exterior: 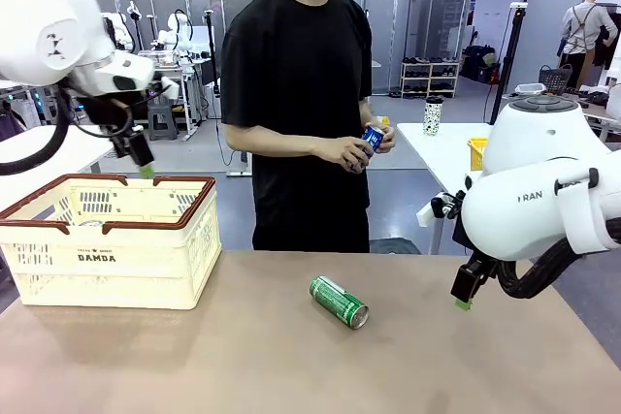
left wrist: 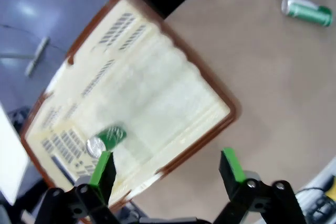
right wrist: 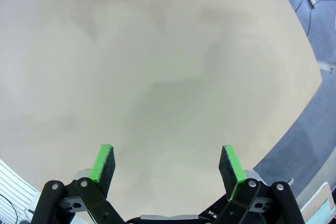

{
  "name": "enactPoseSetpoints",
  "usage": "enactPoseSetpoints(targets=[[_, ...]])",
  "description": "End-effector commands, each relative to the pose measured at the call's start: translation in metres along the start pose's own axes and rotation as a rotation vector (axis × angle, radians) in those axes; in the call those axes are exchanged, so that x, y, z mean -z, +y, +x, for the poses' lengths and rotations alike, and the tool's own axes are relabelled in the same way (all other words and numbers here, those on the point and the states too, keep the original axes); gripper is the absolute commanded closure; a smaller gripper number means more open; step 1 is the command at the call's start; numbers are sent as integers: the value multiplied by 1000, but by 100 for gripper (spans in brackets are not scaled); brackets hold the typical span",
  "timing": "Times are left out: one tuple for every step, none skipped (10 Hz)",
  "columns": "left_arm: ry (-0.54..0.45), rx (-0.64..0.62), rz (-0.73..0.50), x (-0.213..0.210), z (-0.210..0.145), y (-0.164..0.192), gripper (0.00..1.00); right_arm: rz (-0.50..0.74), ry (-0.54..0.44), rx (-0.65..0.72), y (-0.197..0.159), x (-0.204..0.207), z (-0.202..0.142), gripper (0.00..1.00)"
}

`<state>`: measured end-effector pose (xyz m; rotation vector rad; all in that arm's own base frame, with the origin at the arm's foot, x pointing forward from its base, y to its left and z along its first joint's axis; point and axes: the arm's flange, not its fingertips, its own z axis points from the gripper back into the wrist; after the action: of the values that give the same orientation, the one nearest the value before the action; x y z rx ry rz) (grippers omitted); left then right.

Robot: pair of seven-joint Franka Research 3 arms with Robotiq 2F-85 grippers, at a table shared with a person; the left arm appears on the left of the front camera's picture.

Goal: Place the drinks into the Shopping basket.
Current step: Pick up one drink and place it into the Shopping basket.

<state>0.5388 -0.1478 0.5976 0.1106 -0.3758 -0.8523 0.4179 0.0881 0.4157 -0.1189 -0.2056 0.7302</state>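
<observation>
Left arm [exterior: 49,21]: glossy white rounded shells, with a small dark mark on the large joint cover. A black hose [exterior: 53,143] curves beneath it.

Right arm [exterior: 543,206]: same white shells. Grey lettering "FRAN" is legible; the rest of the word is hidden. A thick black ribbed cable [exterior: 529,286] runs under the wrist.

Tool ends, left gripper [left wrist: 166,156] and right gripper [right wrist: 166,149]: black linkage fingers with bright green pads [right wrist: 102,163] on the inner faces and silver screws [right wrist: 251,183] at the pivots.

Person [exterior: 296,94]: black short-sleeved T-shirt, dark trousers.
</observation>
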Motion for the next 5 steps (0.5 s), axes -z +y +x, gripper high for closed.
enactPoseSetpoints(targets=[[-62, 120, -41, 1, 13, -21, 0, -1, -2, 1, 0, -1, 0, 0], [-65, 194, -84, 2, 25, -39, 0, -1, -2, 1, 0, -1, 0, 0], [-63, 265, -124, 7, 31, -50, 0, -1, -2, 1, 0, -1, 0, 0], [-63, 331, -156, 14, 36, -61, 0, -1, -2, 1, 0, -1, 0, 0], [-68, 385, -181, 23, 39, -69, 0, -1, -2, 1, 0, -1, 0, 0]])
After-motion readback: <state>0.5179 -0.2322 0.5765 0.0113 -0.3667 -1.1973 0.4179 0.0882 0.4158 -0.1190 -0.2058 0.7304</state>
